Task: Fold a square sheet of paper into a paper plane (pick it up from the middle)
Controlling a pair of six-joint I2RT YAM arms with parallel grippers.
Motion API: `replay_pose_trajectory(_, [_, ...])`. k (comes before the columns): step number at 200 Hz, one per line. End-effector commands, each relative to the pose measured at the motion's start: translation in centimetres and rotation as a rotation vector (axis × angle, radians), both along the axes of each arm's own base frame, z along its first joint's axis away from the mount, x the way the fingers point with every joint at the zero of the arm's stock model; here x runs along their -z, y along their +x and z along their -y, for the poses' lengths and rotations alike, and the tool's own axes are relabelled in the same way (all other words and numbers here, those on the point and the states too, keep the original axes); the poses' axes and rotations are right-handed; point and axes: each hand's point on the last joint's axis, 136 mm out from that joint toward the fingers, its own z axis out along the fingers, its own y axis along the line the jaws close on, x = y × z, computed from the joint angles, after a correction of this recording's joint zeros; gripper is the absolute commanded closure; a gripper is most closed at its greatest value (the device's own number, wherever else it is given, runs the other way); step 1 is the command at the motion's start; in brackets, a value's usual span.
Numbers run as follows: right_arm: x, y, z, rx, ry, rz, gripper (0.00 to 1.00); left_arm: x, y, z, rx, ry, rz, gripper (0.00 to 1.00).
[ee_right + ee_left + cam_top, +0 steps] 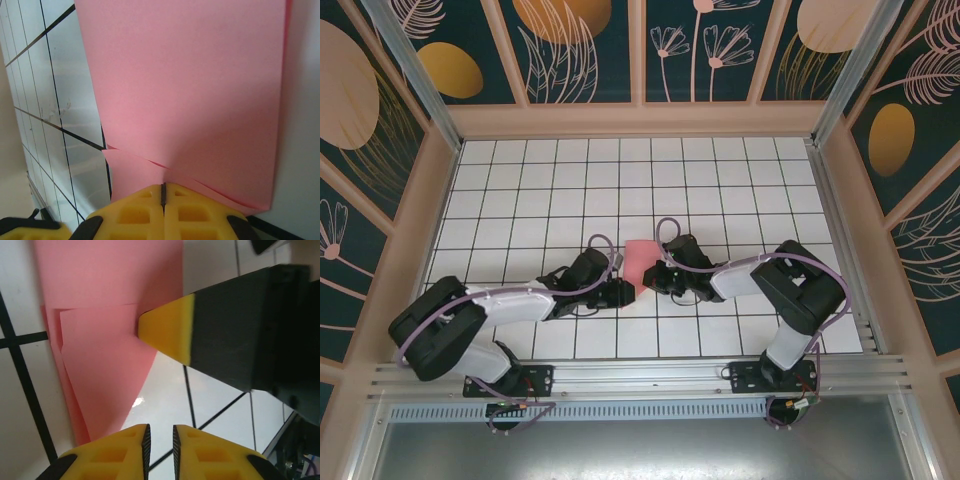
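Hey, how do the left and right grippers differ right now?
Right gripper is shut, pinching the pink paper; left gripper shows a slim gap with nothing in it. Right gripper reaches in from the right, left gripper from the left. Both have yellow fingertips.

Bright, even light, a glare spot on the tiles [137, 402], near foreground blurred.

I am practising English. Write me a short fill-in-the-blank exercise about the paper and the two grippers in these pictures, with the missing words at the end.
1. The sheet of paper on the table is ____ in colour.
2. The jaws of the right gripper are shut on the ____.
3. The jaws of the left gripper stand slightly apart and hold ____.
4. The grid lines on the white table are ____.

Missing words: pink; paper; nothing; black.
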Motion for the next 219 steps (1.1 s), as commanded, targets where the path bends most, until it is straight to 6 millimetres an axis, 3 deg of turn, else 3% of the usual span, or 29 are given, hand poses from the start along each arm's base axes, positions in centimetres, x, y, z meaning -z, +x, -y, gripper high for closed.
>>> replay_pose_trajectory(1, [4.3,-1.3,2.9,0.040,-0.171,-0.075,0.93,1.2,0.3,-0.2,-0.008,0.029,-0.015,0.78])
replay_pose_trajectory(21, [4.3,-1.3,2.9,0.038,-0.173,-0.074,0.93,3.5,-0.6,-2.2,-0.028,0.127,-0.050,0.79])
replay_pose_trajectory(52, [4.1,-1.3,3.0,0.033,-0.179,-0.072,0.93,5.5,-2.8,-5.0,-0.038,0.202,-0.092,0.82])
replay_pose_trajectory(98, [3.9,-1.5,2.9,0.045,-0.157,-0.077,0.93,4.9,-4.2,-7.6,-0.092,0.213,-0.081,0.83])
replay_pose_trajectory(145, [2.9,-1.8,2.8,0.115,-0.126,-0.092,0.92,-1.1,-1.5,-5.9,-0.131,0.091,0.066,0.80])
replay_pose_trajectory(165, [1.4,-2.0,1.7,0.117,-0.065,-0.075,0.92,-3.2,-0.1,-4.6,-0.129,0.063,0.114,0.79])
replay_pose_trajectory(192, [-2.1,-1.6,1.1,0.118,-0.012,0.001,0.88,-4.1,1.6,-2.9,-0.111,0.068,0.139,0.79])
replay_pose_trajectory(219, [-4.6,-0.8,3.0,0.170,-0.037,0.075,0.81,-4.1,2.6,-1.3,-0.077,0.066,0.146,0.80])
